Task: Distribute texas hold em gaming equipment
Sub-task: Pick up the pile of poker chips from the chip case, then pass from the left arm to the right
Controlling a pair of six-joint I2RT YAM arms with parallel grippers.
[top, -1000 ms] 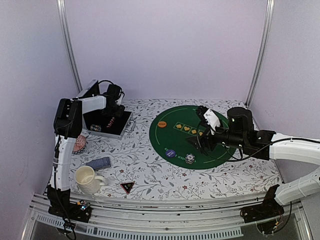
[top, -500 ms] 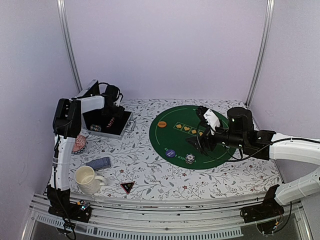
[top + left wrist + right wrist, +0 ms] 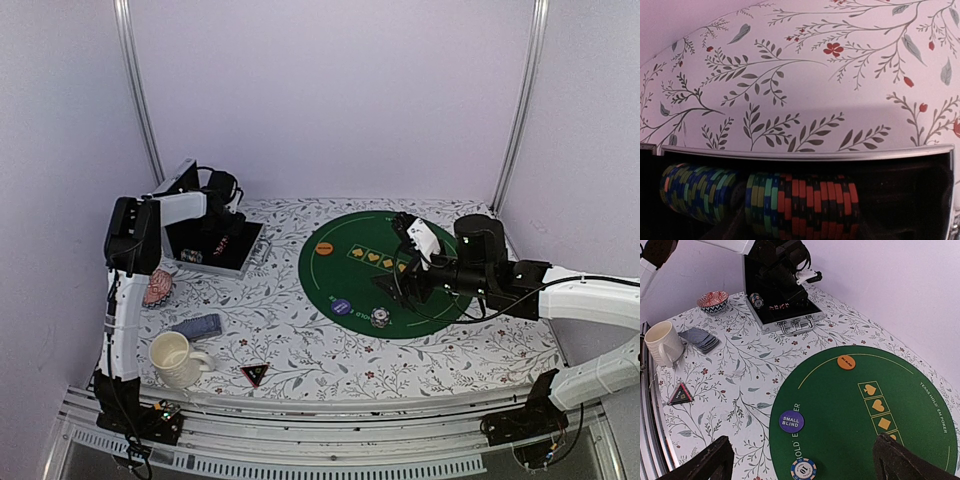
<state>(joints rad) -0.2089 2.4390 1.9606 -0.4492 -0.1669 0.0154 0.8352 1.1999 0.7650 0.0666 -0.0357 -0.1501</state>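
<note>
A green round mat [image 3: 430, 300] holds an orange button [image 3: 324, 247], a blue SMALL BLIND button [image 3: 341, 306] and a small stack of poker chips [image 3: 380, 318]. My right gripper [image 3: 396, 289] hovers above the mat, open and empty. In the right wrist view its fingertips [image 3: 715, 457] straddle the chips [image 3: 803, 470] from above, with the blue button [image 3: 792, 421] and orange button [image 3: 846, 362] ahead. My left gripper [image 3: 225, 213] hangs over the open black chip case [image 3: 250, 262]. The left wrist view shows rows of red-black chips [image 3: 815, 202] and blue-green chips [image 3: 695, 192] in the case, but no fingers.
A grey-blue folded cloth lies left of the mat, a black triangular marker [image 3: 254, 374] near the front. A cream mug [image 3: 175, 358] and a pink dish [image 3: 159, 287] stand at the left. A row of chips lies at the case's left corner.
My left gripper has shifted slightly down over the case. The right arm and the things on the mat have not moved.
</note>
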